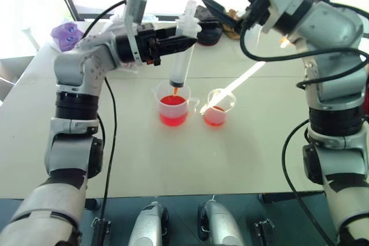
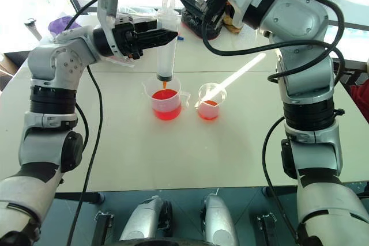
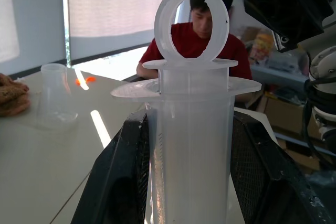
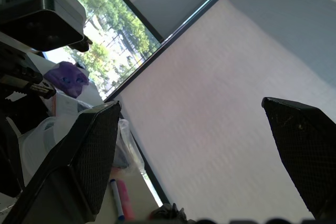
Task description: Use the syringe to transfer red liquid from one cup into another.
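Left eye view: left hand (image 1: 187, 41) clamps the syringe (image 1: 183, 50) upright, tip in the beaker (image 1: 173, 109), right hand (image 1: 222, 12) wide open above, so pulling the plunger looks next.

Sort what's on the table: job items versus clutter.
Job:
syringe, in left gripper
beaker with red liquid
small cup

Clutter:
purple toy
marker
frosted cup

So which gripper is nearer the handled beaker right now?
Left. The left gripper is shut on the syringe, whose orange tip hangs just above the handled beaker. The right gripper is open, raised farther back and off to the right.
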